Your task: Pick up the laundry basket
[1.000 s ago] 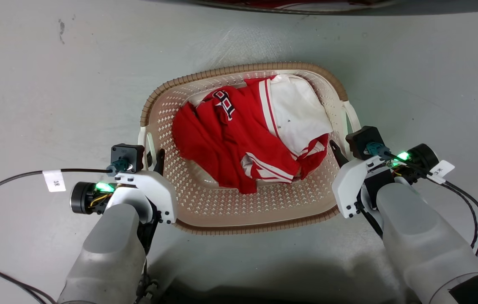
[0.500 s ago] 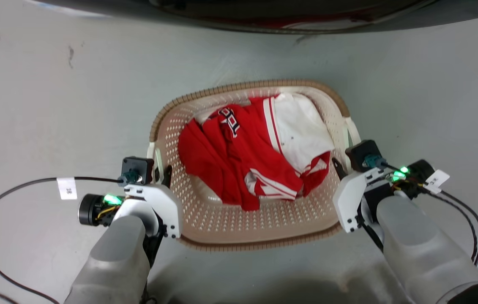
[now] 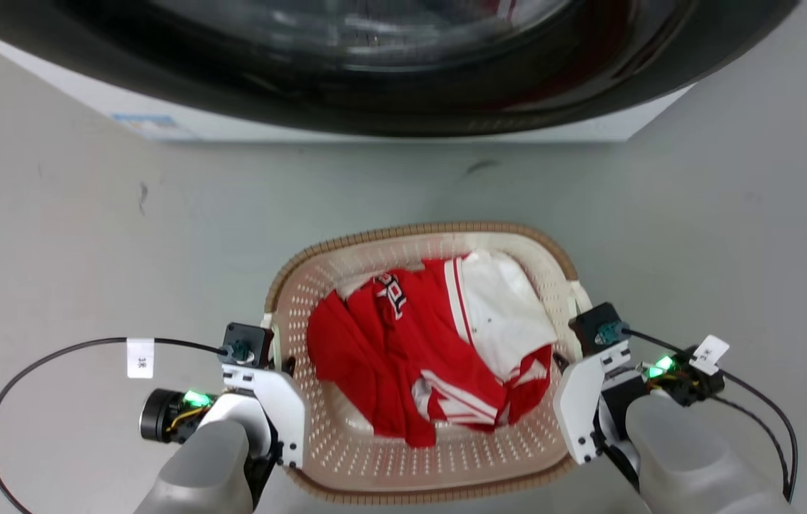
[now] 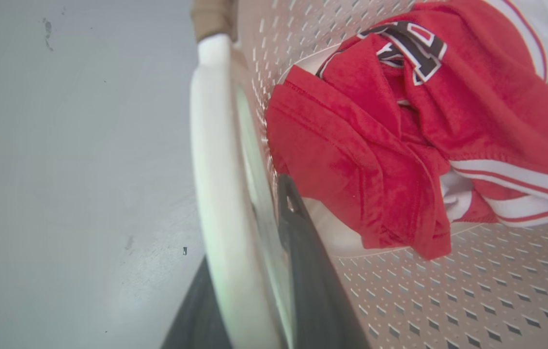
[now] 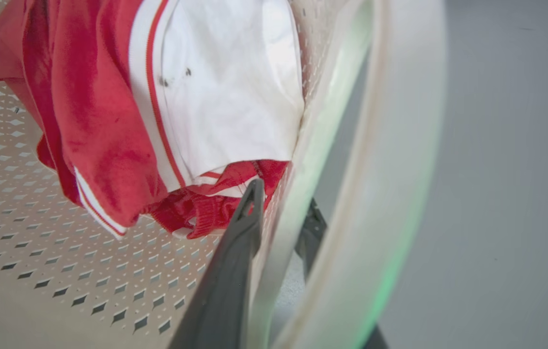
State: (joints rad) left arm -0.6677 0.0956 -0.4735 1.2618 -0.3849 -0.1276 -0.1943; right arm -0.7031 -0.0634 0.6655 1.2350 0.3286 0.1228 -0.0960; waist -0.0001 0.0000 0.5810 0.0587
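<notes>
Between their jaws, left gripper [image 3: 280, 361] and right gripper [image 3: 566, 355] each clamp one side of the laundry basket [image 3: 417, 232].

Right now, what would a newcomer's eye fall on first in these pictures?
The red and white clothes heaped in the laundry basket, mid-frame in the head view. Then the left pincer and right pincer gripping the basket's two sides, and the washing machine's dark round door across the top.

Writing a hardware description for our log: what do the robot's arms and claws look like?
Pale grey forearms, white angular wrist shells. Left claw and right claw each have long dark fingers. Black cables with white tags, black camera blocks, green lights on both wrists.
</notes>
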